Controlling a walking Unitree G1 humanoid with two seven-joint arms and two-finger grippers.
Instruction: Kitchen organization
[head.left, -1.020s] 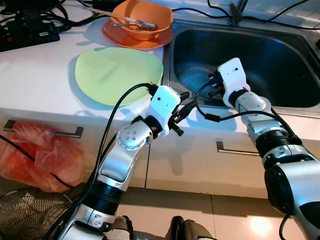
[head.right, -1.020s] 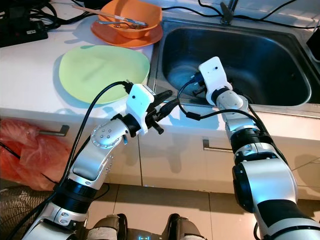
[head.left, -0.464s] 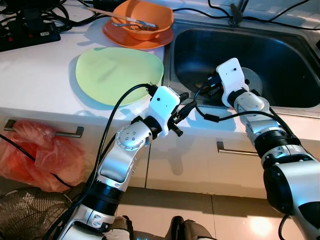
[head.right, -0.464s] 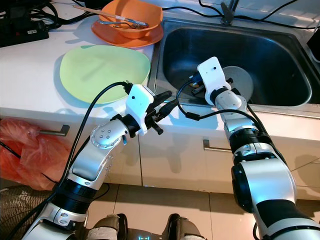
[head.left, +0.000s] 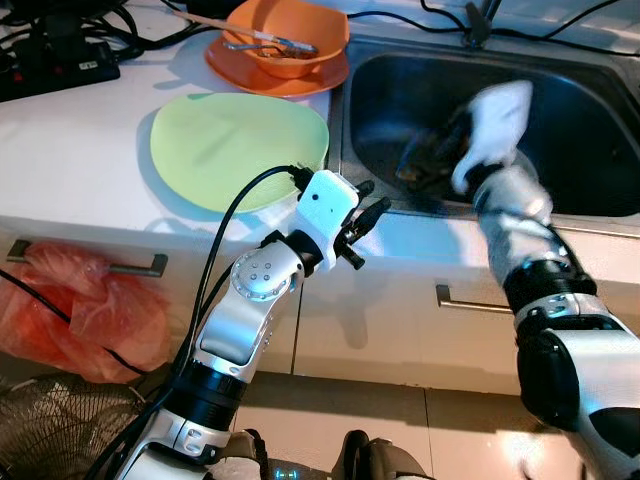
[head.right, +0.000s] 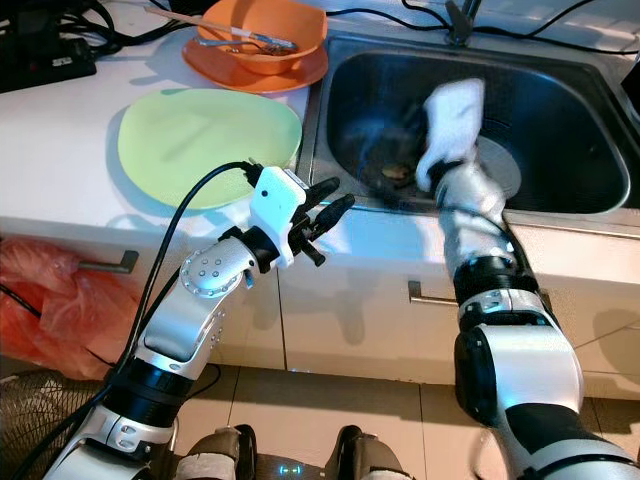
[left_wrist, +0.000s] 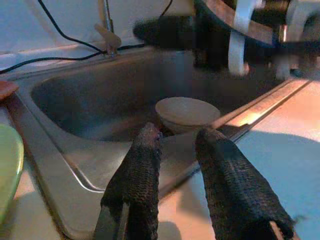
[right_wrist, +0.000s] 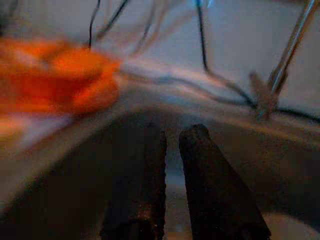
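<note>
- A crumpled orange-red plastic bag hangs against the white cabinet front, below a slim metal drawer handle.
- A black power strip sits at the far left of the white countertop, with black cables tangled around it.
- A wire mesh basket stands on the glossy tiled floor (under the bag).
</note>
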